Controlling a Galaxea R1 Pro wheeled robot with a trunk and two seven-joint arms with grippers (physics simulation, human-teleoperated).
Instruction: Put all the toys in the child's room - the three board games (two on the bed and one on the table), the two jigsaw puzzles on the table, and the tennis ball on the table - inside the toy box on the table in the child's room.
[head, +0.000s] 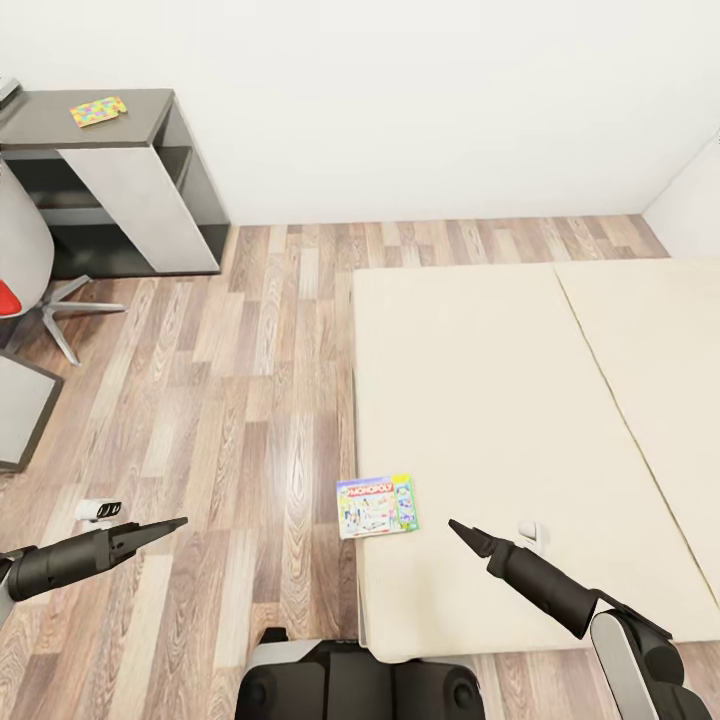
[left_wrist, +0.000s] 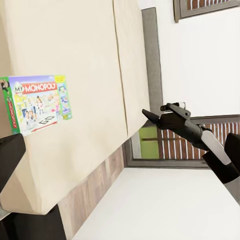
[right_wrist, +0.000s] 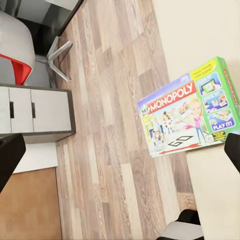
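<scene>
You had the board game (head: 377, 506) lying flat at the near left edge of the bed (head: 520, 400), one side overhanging the floor. Your left hand (head: 170, 525) and right hand (head: 462, 530) hovered on either side of it, both open and empty. It looked light, stiff and slick, so that overhanging edge seemed your best place to pinch it.
</scene>
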